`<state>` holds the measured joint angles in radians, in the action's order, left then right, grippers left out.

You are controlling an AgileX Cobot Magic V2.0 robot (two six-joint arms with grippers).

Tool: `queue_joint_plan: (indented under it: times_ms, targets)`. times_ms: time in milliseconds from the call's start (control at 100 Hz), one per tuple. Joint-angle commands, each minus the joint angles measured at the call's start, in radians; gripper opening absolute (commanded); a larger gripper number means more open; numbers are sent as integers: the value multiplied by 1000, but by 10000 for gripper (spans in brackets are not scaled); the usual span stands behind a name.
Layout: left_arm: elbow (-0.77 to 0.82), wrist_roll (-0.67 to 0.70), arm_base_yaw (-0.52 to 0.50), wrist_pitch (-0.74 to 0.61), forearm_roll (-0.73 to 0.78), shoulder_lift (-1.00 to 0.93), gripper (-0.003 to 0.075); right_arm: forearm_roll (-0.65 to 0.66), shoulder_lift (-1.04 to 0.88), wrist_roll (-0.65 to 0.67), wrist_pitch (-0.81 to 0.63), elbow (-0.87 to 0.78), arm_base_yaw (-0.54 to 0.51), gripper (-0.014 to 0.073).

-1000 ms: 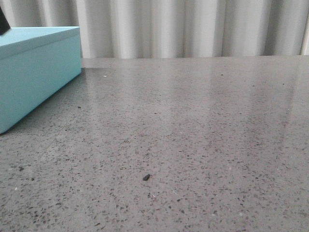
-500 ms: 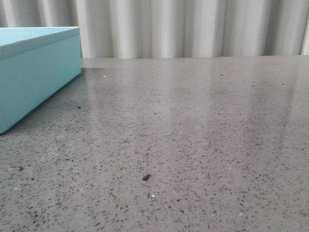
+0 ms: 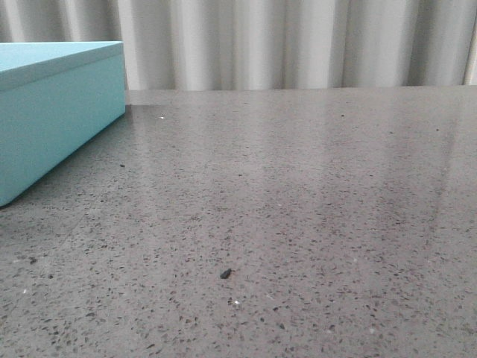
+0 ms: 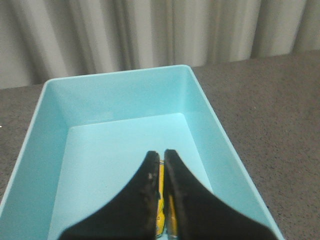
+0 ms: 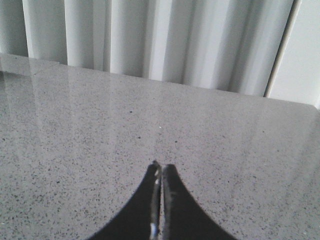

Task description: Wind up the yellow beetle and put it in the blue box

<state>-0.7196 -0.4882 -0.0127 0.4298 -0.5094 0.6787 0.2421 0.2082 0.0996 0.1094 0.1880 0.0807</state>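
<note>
One change only in the front view: a dark shape that cut the upper-left corner a second ago is gone, and box (image 3: 52,112) and table (image 3: 298,224) sit just as they did. Box is matte turquoise, flat-sided, at the table's far left; table is polished grey stone, speckled, with a dark crumb (image 3: 226,274) near the front. Pale pleated curtain (image 3: 298,41) behind.

Left wrist view looks at a slant down into the open box (image 4: 125,100), smooth walls and floor. Left gripper (image 4: 161,165) hangs over it, black fingers nearly together, with the glossy yellow beetle (image 4: 161,200) showing in the narrow slit between them, clamped. Right gripper (image 5: 159,175) hovers above bare table, fingers pressed together, grasping nothing.
</note>
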Motion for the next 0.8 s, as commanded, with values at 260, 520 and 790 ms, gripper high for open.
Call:
queue_joint_plan:
  times_ms: [260, 520, 790]
  targets:
    - [320, 0, 0, -296, -41, -395, -21, -36, 6, 2, -89, 28, -5, -61]
    - [414, 0, 0, -358, -47, -499, -21, -36, 6, 2, -73, -7, -42, -61]
    - [423, 0, 0, -354, -47, -499, -21, -98, 6, 2, -78, -11, -40, -61]
